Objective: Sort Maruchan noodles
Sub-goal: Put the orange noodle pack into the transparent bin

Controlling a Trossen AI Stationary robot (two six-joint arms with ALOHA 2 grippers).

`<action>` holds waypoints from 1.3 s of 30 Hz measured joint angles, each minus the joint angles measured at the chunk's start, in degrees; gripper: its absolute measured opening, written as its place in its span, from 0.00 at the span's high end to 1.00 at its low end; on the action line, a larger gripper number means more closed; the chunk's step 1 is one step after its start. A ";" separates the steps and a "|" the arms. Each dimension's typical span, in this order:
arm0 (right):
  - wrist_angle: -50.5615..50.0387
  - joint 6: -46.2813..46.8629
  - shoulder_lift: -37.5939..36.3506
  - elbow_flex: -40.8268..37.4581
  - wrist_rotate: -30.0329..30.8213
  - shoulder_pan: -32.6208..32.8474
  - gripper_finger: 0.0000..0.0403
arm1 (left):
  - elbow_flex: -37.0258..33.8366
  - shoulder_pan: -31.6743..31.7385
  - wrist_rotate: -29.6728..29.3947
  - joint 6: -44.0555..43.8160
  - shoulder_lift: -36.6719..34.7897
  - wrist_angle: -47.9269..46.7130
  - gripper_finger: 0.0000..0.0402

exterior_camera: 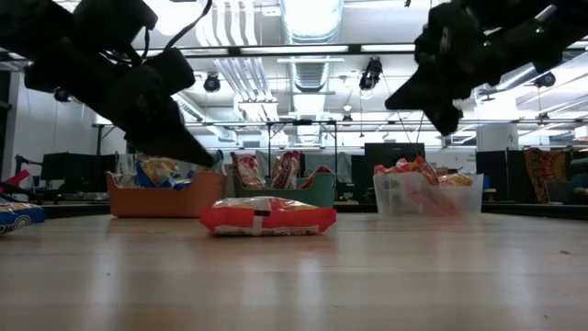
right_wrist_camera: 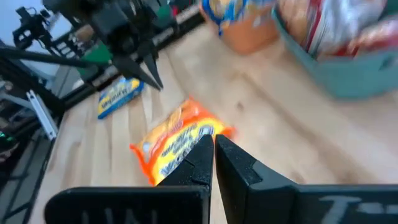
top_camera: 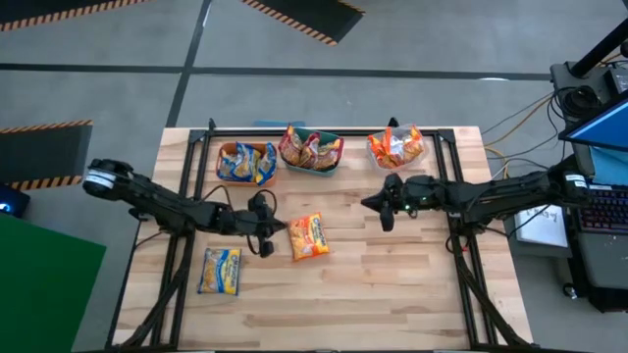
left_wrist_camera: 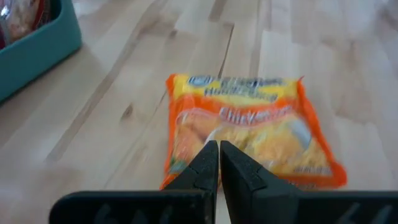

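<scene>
An orange Maruchan packet [top_camera: 308,236] lies flat on the wooden table near its middle, and also shows in the left wrist view [left_wrist_camera: 249,127]. A blue-and-yellow packet [top_camera: 220,271] lies flat toward the near left. More packets fill three bins at the far edge. My left gripper [top_camera: 275,228] is shut and hovers just left of the orange packet, its tips [exterior_camera: 207,158] above the tabletop. My right gripper [top_camera: 373,204] is shut too and hangs higher [exterior_camera: 450,124], to the right of the packet and nearer the bins.
At the far edge stand an orange bin [top_camera: 245,162] with blue packets, a teal bin [top_camera: 311,150] with maroon ones and a clear bin [top_camera: 395,147] with orange-red ones. A black frame [top_camera: 211,137] runs along the table's far side. Bare wood lies toward the near right.
</scene>
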 joint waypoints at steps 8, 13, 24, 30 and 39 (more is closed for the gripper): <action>-0.47 1.70 11.31 5.74 -1.01 1.91 0.98 | 1.51 0.00 0.00 0.36 7.56 8.39 1.00; -0.85 2.04 18.64 10.37 -5.63 1.91 0.98 | 4.50 -0.04 0.09 0.36 13.20 8.32 1.00; -2.48 14.32 31.34 15.76 -10.93 2.56 0.98 | 9.51 -1.11 0.99 0.86 21.50 8.47 1.00; -1.59 17.16 35.45 17.31 -10.90 2.96 0.98 | 10.09 -2.30 2.74 0.92 22.16 8.42 1.00; -1.76 21.09 39.18 19.82 -10.90 3.01 0.77 | 9.38 -2.85 3.36 2.06 18.18 6.74 1.00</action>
